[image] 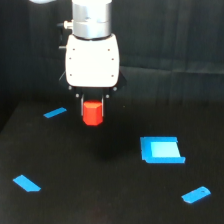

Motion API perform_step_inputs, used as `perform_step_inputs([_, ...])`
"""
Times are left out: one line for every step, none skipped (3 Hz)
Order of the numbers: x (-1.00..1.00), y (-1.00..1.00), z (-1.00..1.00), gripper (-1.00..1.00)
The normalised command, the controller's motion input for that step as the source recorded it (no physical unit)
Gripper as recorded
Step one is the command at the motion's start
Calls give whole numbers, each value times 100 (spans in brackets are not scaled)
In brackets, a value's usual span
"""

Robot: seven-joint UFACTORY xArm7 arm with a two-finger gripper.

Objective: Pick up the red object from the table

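The red object (92,113), a small orange-red block, hangs under the white gripper (93,111), whose short dark fingers (82,106) close on its sides. The block appears lifted off the black table (100,190), with a faint shadow below it on the surface. The gripper's white body fills the upper middle of the exterior view.
Flat blue pieces lie on the table: a thin strip (55,112) at the exterior view's left, a slanted piece (26,183) at lower left, a large square one (161,150) at right, and a small one (196,195) at lower right. A dark wrinkled cloth hangs behind.
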Motion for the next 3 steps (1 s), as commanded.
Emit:
perform_step_inputs([0,7,4,-100])
perform_step_inputs([-2,6,14,-97])
perform_step_inputs([-2,10,7,-100])
